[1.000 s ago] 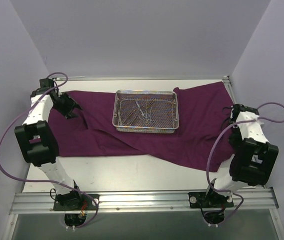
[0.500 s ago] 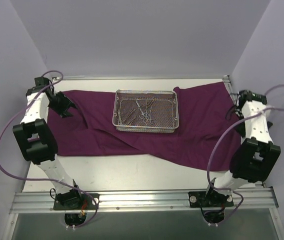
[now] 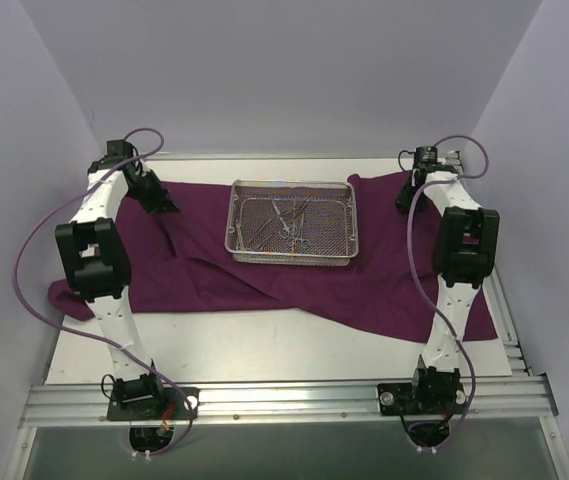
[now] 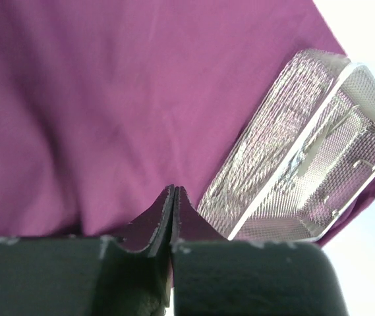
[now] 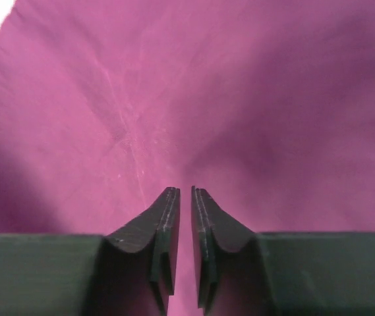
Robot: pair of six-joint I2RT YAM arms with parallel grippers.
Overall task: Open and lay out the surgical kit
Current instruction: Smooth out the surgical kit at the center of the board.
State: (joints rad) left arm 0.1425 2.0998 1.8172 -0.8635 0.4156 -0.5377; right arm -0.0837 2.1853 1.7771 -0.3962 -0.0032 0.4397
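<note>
The dark magenta cloth wrap point(image 3: 204, 280) lies unfolded across the table, with the silver wire-mesh tray point(image 3: 236, 215) standing on its back middle. Slim metal instruments point(image 3: 286, 222) lie inside the tray. My left gripper point(image 3: 159, 200) hovers over the cloth's back left part, left of the tray. In the left wrist view its jaws point(image 4: 174, 189) are pressed together with nothing seen between them, and the tray point(image 4: 292, 164) lies just ahead to the right. My right gripper point(image 3: 406, 200) is over the cloth's back right part. A narrow slit stays between its jaws point(image 5: 185, 191), with cloth point(image 5: 240, 99) below.
Bare white table point(image 3: 264, 345) shows in front of the cloth. A metal rail point(image 3: 284, 400) carrying both arm bases runs along the near edge, and another rail point(image 3: 512, 340) along the right side. Pale enclosure walls stand close on the left, back and right.
Both arms swung from the cloth's outer edges inward to the back. The cloth's left corner now lies further out at the near left, its right side flat. Both grippers have closed down.
</note>
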